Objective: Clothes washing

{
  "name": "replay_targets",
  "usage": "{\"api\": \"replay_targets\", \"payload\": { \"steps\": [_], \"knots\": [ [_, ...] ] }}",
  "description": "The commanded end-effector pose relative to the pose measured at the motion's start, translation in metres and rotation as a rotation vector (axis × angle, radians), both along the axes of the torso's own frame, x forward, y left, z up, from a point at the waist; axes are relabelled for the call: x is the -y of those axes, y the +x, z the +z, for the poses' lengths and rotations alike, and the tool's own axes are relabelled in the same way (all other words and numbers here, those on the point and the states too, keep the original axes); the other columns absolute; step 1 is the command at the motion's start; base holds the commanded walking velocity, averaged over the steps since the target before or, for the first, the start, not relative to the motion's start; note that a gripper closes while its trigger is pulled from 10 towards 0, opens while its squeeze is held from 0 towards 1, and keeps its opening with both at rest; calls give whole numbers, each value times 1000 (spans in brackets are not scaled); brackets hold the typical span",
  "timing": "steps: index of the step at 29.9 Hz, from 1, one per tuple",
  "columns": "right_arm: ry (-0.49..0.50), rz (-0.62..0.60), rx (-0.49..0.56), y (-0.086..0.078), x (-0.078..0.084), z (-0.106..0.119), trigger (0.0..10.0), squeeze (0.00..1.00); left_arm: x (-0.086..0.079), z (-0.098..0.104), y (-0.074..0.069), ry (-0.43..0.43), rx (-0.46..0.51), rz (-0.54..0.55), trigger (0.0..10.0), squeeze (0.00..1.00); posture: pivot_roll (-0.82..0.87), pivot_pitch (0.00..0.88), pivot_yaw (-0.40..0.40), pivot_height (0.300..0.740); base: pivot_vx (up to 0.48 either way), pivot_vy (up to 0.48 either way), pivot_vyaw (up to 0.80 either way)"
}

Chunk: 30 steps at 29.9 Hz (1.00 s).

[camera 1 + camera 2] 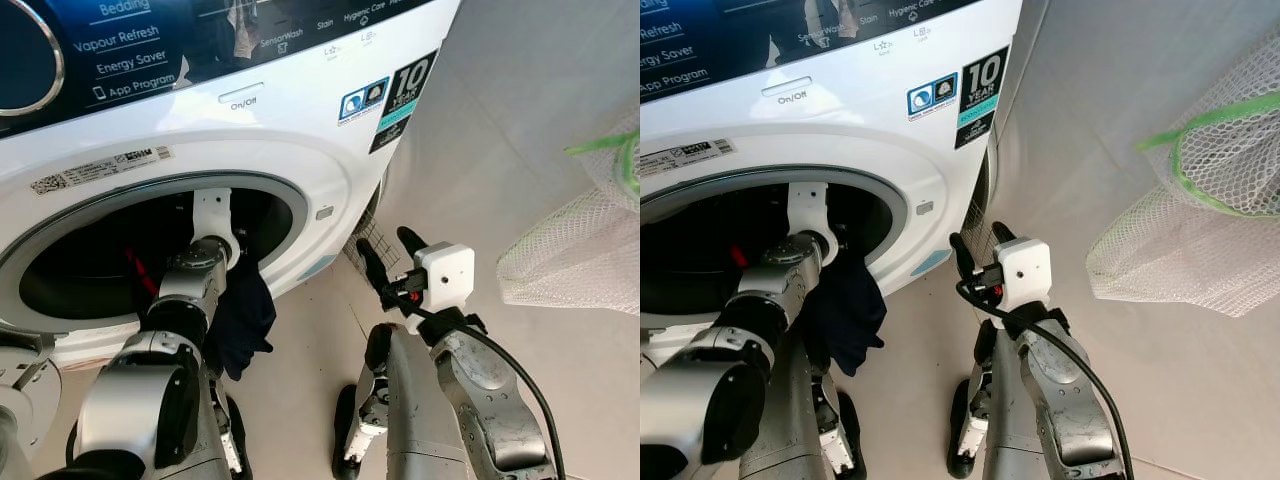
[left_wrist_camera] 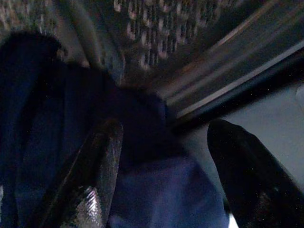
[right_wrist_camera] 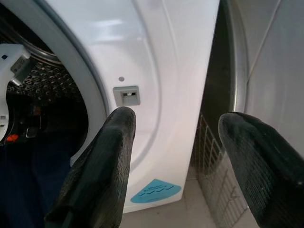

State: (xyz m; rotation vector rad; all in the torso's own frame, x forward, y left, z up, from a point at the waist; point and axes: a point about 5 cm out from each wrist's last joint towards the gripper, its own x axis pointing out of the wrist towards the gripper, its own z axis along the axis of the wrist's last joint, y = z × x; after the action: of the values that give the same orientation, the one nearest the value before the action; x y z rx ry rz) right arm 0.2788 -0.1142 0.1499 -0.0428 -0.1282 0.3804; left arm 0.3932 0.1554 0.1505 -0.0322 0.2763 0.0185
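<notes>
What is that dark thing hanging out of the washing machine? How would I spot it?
Start at the white washing machine and find its round open drum mouth. At the mouth's lower right edge, under the robot's left arm, a dark navy garment droops over the rim towards the floor. It is the one soft, dark thing against white.

We see a white front-loading washing machine (image 1: 300,130) with its round porthole open onto a dark, perforated metal drum (image 2: 156,28). A dark navy garment (image 1: 243,315) hangs half out over the lower rim of the opening, its loose end drooping down the machine's front (the rest bunches inside the drum). Something red (image 1: 135,270) lies deeper inside; we cannot tell what it is.
</notes>
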Motion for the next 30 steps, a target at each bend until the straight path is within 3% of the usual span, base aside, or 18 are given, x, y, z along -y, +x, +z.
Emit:
{"api": "replay_targets", "payload": {
  "steps": [1,6,11,12,13,14,17,22,27,30],
  "knots": [
    [0,-6,-15,-3,1,-6,10000,0,2,-9,-7,-17,-54,10,10000,1000,32,342,-78,511,0,0,0],
    [8,-7,-17,-4,-1,-8,10000,0,13,-7,-25,-57,-111,5,10000,1000,44,339,-70,511,0,0,0],
    [9,-5,-16,-3,-2,-8,10000,0,19,-6,-33,-62,-131,1,10000,1000,50,345,-71,511,0,0,0],
    [9,-6,-16,-3,-2,-8,10000,0,22,-7,-37,-75,-141,-3,10000,859,55,346,-71,511,0,0,0],
    [8,-6,-16,-2,-2,-8,10000,0,23,-7,-39,-80,-145,-3,10000,859,59,348,-71,511,0,0,0],
    [9,-6,-16,-2,-2,-8,10000,0,25,-10,-42,-80,-158,0,10000,0,59,348,-71,511,0,0,0],
    [11,-5,-15,-2,-2,-8,10000,0,28,-22,-56,-56,-207,16,10000,0,60,349,-72,511,0,0,0],
    [10,-6,-14,-2,-2,-8,10000,0,28,-32,-63,-44,-227,35,10000,0,57,350,-78,511,0,0,0],
    [8,-10,-10,0,1,-7,10000,0,19,-40,-68,75,-225,65,10000,0,58,354,-80,511,0,0,0],
    [10,-11,-7,0,1,-6,10000,0,10,-41,-68,152,-164,105,10000,0,59,357,-82,511,0,0,0]
  ]
}}
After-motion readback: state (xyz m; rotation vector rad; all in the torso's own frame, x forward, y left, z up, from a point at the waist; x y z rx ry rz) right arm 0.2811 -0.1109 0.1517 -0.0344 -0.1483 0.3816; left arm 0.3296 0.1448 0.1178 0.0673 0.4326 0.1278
